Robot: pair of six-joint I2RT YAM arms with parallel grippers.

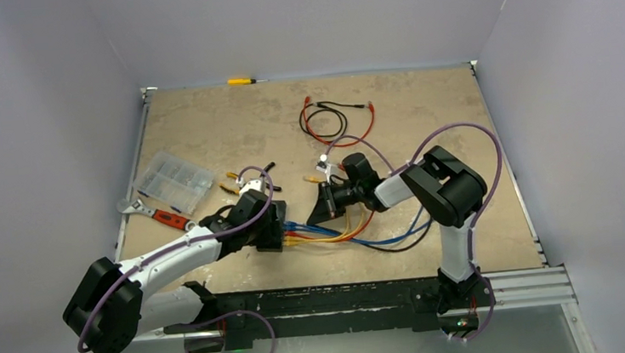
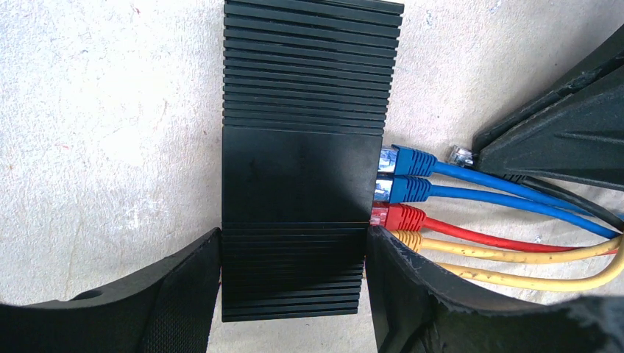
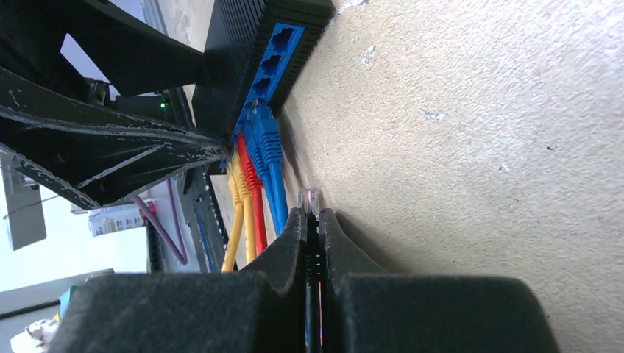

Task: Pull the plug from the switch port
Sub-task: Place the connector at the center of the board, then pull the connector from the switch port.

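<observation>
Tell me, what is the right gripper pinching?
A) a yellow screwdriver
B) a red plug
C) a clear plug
C: a clear plug pokes out between the fingers of the shut right gripper, apart from the switch.

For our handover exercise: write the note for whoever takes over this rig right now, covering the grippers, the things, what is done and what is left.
Left gripper: shut on the switch.
Right gripper: shut on the clear plug, held apart from the port face.
Done: the plug is out. The blue cables, red cable and yellow cables are plugged in.
Left: probably only setting the plug down and letting go.
</observation>
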